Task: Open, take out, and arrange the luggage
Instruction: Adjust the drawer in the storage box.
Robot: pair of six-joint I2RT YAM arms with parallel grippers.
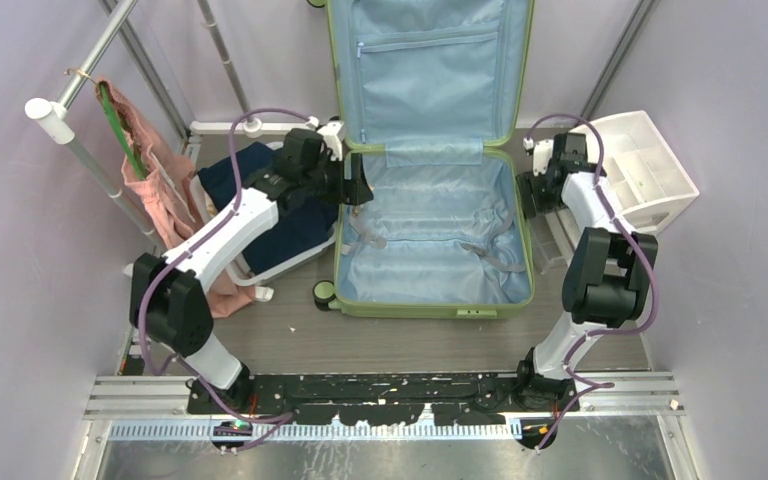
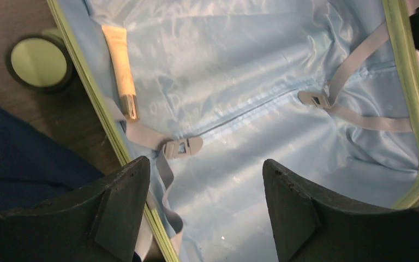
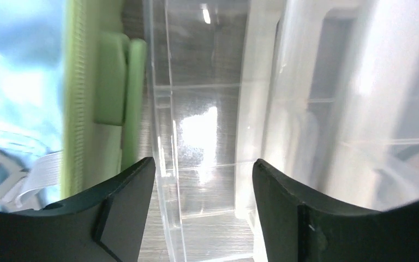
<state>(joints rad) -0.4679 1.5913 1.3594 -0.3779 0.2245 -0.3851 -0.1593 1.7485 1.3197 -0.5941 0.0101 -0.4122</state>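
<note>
Grey tabletop (image 1: 410, 345), luggage (image 1: 430, 312) lying open, a tube (image 2: 121, 68) inside. The left end effector (image 2: 207, 166) and right end effector (image 3: 203, 164) both gape empty. Reaching for the tube risks snagging a strap (image 2: 142, 134).

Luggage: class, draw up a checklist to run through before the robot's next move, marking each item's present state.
1. The luggage lies open: ok.
2. The left hand is open and empty: ok.
3. The right hand is open and empty: ok.
4. Everything is taken out: not ok, a cream tube lies inside by the rim.
5. The straps are unbuckled: ok.
6. The zip pocket is emptied: cannot tell.
</note>
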